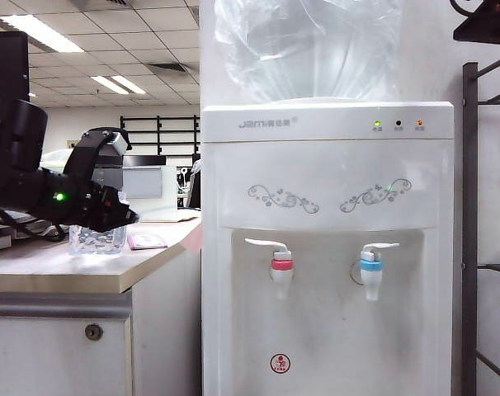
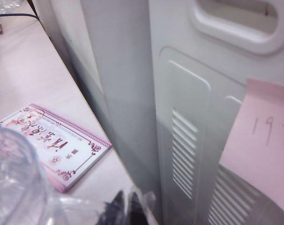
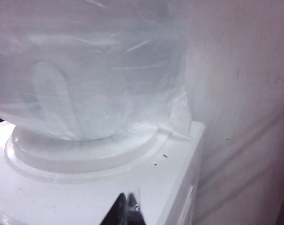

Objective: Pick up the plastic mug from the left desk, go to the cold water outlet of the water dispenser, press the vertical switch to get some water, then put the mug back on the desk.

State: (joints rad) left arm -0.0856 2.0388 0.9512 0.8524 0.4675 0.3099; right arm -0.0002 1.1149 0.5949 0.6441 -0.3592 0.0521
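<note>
a: where do you find the left pincer point(image 1: 122, 216)?
b: you see it over the left bench point(image 1: 60, 268), at the plastic mug point(image 1: 97, 239), which stands on the slab near the bench's front edge. its fingertips point(image 2: 117, 206) are pressed together beside the mug's clear wall point(image 2: 15, 183); whether they pinch the handle you cannot tell.
a: what lies near the mug?
b: a pink-bordered booklet point(image 2: 55, 143) lies flat on the bench just beside it, next to the water dispenser point(image 1: 324, 247). a pink note point(image 2: 261, 145) sticks to the dispenser's side.
a: and the right pincer point(image 3: 127, 208)?
b: you find it pressed together, pinching nothing, above the dispenser's top by the big clear bottle point(image 3: 85, 70).
a: the taps?
b: the cold water outlet point(image 1: 371, 268) with its vertical switch point(image 1: 380, 247) is on the dispenser front, untouched
</note>
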